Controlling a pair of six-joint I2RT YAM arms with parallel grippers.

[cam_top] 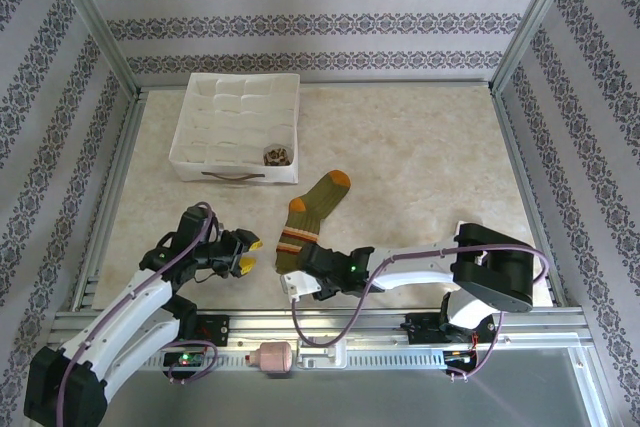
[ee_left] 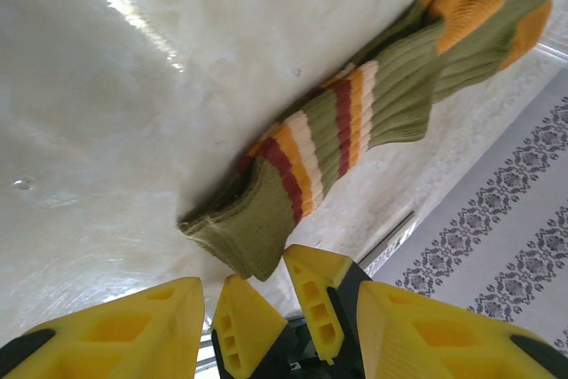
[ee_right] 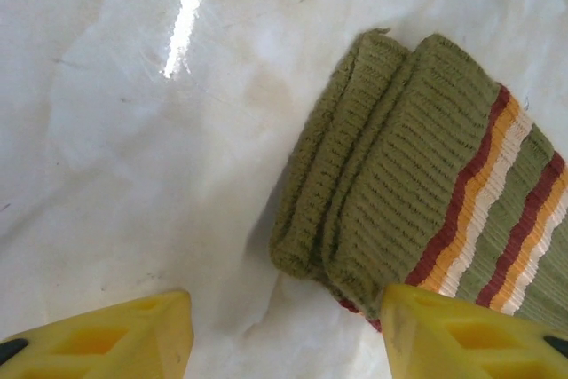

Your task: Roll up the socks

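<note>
Olive-green ribbed sock with orange toe (cam_top: 312, 217) needs, I judge, both near cuff layers pinched squarely by my right gripper (ee_right: 284, 326), its fingers wide and empty like my left gripper (cam_top: 248, 256).

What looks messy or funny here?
Nothing is spilled or broken. The green striped socks lie stacked on the table, but their cuffs don't line up: one peeks out beside the other.

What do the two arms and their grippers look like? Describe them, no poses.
The left arm and right arm have white links, black joints and looping mauve cables. The left gripper and right gripper carry chunky yellow fingers with recessed pockets.
</note>
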